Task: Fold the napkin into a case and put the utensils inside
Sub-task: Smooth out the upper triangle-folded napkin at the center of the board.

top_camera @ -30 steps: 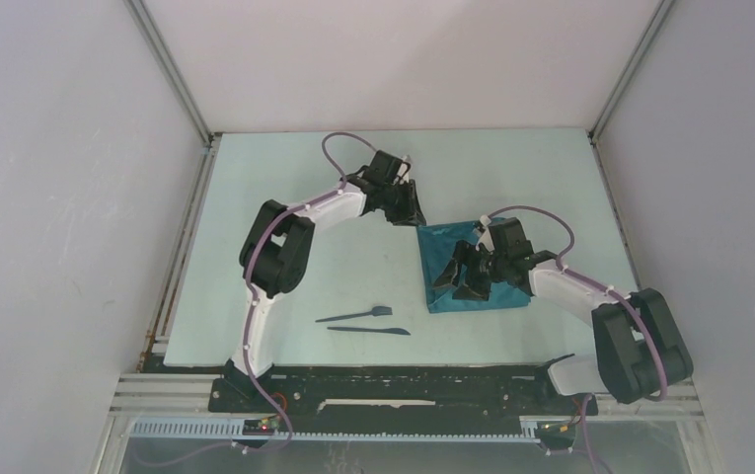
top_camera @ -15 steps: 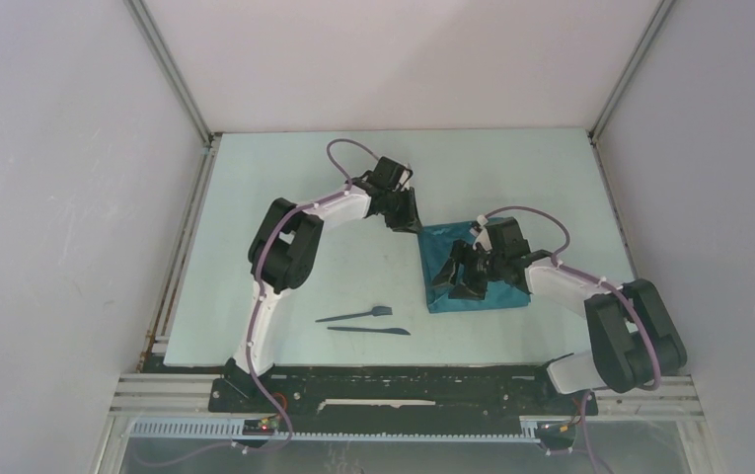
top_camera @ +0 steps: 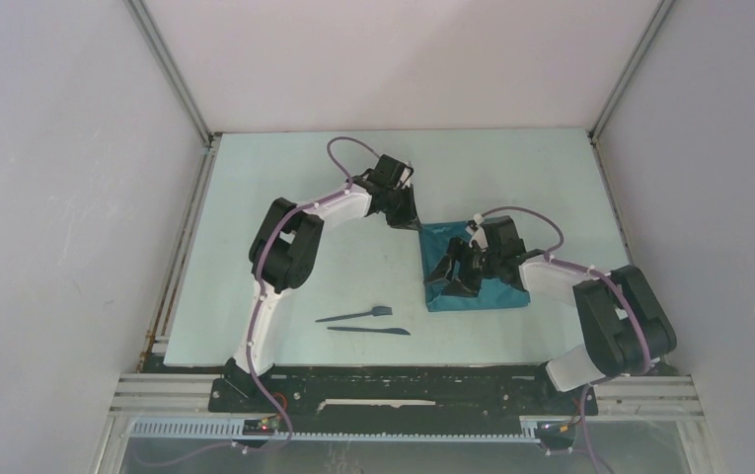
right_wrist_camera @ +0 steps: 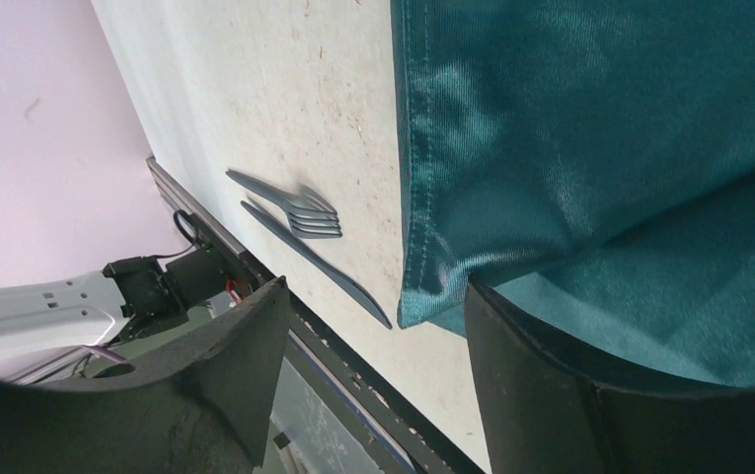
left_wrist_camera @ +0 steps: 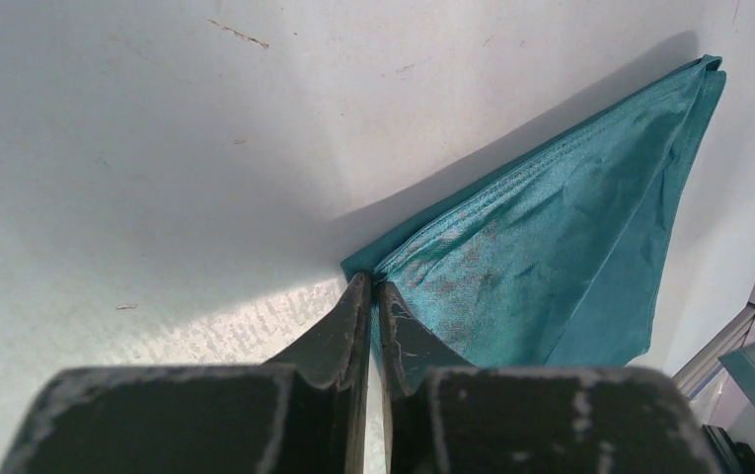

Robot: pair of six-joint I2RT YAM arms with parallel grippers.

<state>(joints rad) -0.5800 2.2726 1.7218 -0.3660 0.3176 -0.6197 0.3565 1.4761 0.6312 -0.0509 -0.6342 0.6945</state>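
Note:
The dark teal napkin (top_camera: 491, 294) lies folded in layers right of the table's middle. My left gripper (top_camera: 413, 221) is at its far left corner. In the left wrist view this gripper (left_wrist_camera: 373, 284) is shut on that corner of the napkin (left_wrist_camera: 561, 227), with a sliver of cloth between its tips. My right gripper (top_camera: 452, 276) hovers open over the napkin's left edge. In the right wrist view the right gripper (right_wrist_camera: 375, 286) has one finger over the napkin (right_wrist_camera: 600, 128) and the other over bare table. The fork (top_camera: 353, 315) and knife (top_camera: 368, 331) lie side by side near the front edge, the fork (right_wrist_camera: 299, 212) beyond the knife (right_wrist_camera: 314, 262) in the right wrist view.
White walls enclose the pale table (top_camera: 284, 197) on three sides. A black rail (top_camera: 403, 380) with both arm bases runs along the near edge. The utensils lie a hand's width left of the napkin.
My left gripper has closed on the napkin's far left corner. My right arm has drawn in and shifted slightly left over the napkin, still open.

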